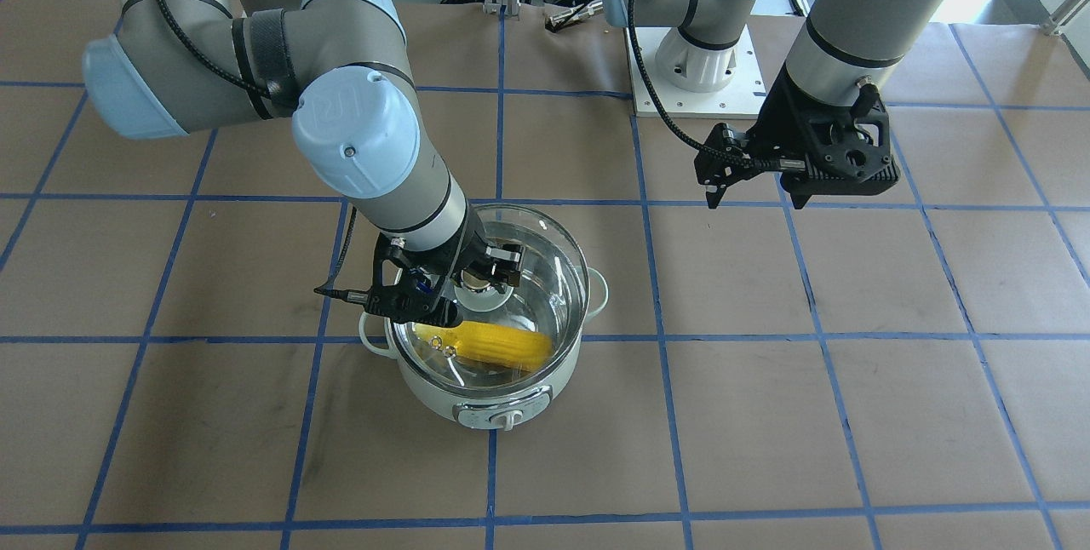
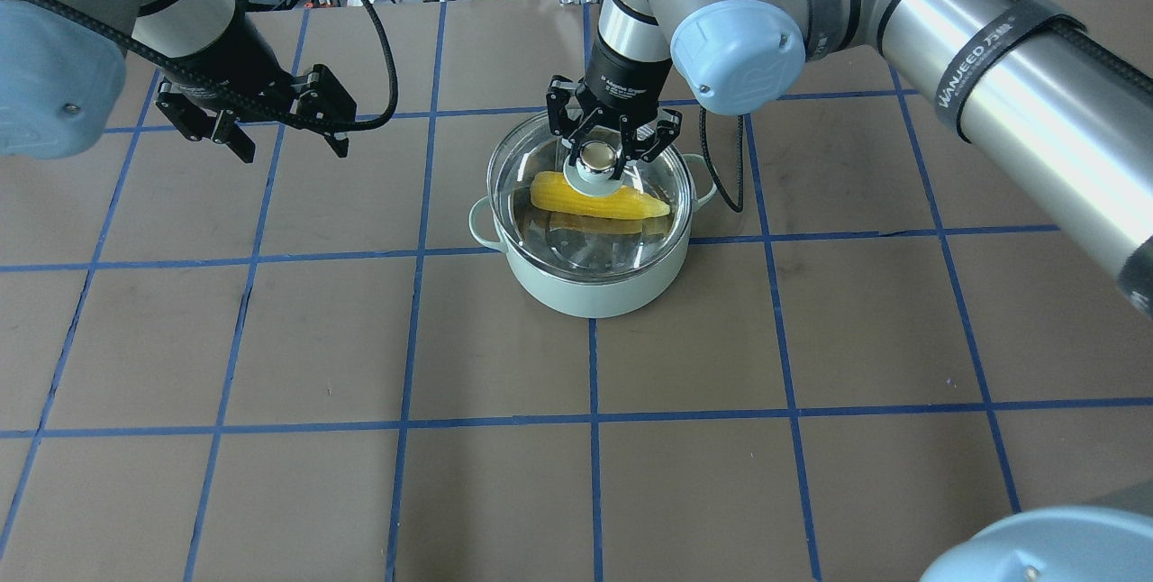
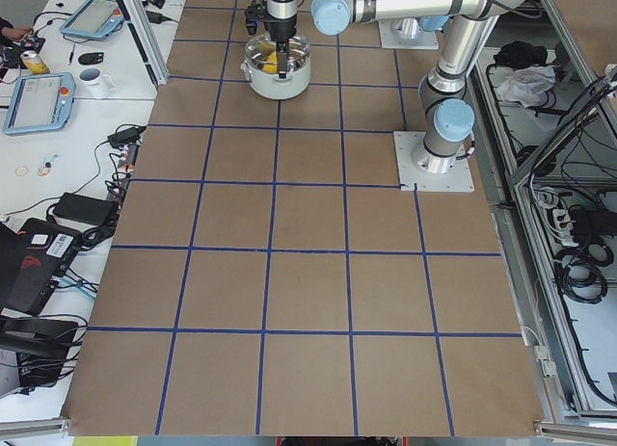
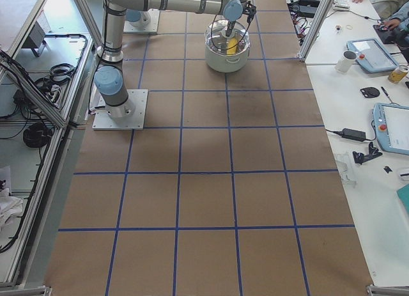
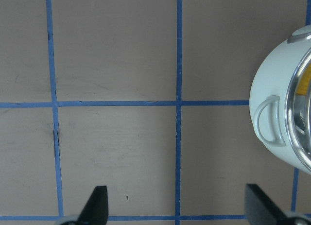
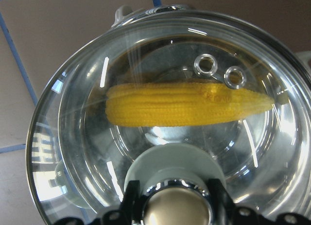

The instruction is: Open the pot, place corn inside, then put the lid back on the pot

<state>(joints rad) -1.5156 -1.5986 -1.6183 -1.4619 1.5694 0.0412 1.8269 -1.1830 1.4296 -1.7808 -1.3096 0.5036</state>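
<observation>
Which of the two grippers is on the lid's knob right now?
The right gripper: its jaws clasp the knob of the round clear glass lid on the pale mint-green pot. The left gripper hangs open, well away from the pot.

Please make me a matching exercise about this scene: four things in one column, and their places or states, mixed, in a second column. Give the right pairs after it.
Column one:
1. corn
2. lid
3. left gripper
4. right gripper

Column two:
A. open, above the table, apart from the pot
B. covering the pot
C. lying inside the pot, seen through glass
D. a finger on each side of the knob

Pairs: 1-C, 2-B, 3-A, 4-D
</observation>
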